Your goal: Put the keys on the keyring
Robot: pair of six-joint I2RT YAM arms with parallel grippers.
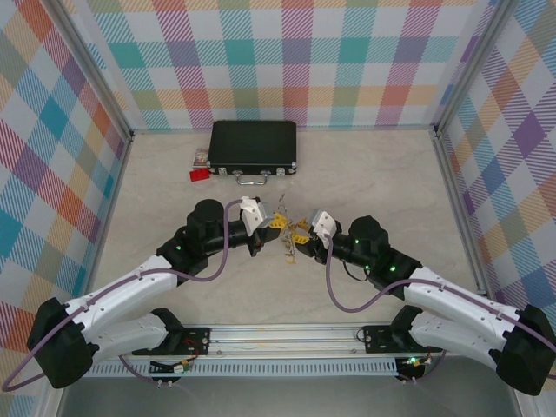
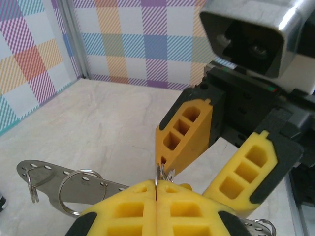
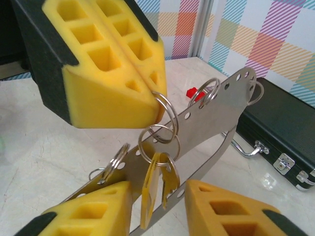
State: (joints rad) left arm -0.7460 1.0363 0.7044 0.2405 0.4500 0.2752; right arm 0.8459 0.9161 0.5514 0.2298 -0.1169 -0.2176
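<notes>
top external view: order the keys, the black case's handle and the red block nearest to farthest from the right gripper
1. keys: hanging right at the right gripper, mid-table.
2. case handle: farther back, slightly left.
3. red block: farthest, back left, beside the black case.

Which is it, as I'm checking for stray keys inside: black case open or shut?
Shut: the black case lies flat, lid down, no gap showing at its front edge.
</notes>
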